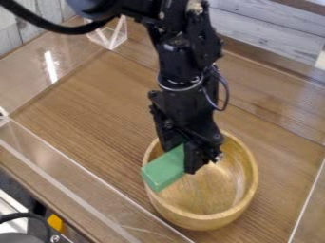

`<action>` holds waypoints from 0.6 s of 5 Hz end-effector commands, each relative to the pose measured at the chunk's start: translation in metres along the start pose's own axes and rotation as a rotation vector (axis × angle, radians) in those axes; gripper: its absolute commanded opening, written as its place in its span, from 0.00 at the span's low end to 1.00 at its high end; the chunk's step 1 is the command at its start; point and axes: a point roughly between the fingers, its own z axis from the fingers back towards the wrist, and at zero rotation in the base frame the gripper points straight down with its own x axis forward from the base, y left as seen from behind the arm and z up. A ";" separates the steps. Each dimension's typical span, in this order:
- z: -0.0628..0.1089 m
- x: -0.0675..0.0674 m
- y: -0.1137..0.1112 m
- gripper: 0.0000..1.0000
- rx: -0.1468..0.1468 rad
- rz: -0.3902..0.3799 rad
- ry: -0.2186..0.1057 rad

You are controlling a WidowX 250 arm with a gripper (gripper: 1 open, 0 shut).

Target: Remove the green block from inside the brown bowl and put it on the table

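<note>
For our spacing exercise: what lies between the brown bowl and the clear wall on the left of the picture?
Only a strip of bare wooden table, as the camera view shows.

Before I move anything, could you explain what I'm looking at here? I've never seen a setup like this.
The black jointed machine coming down from the top is a single robot arm; its gripper is the pinching end. There is just one camera view, looking down at the table from above and to the side. On the medium-brown wood-grain table sits a round light-brown wooden bowl. The gripper is closed on a flat bright green rectangular block, held tilted over the bowl's left side in the picture.
</note>
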 end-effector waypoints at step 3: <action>0.017 0.011 0.010 0.00 0.018 0.007 -0.052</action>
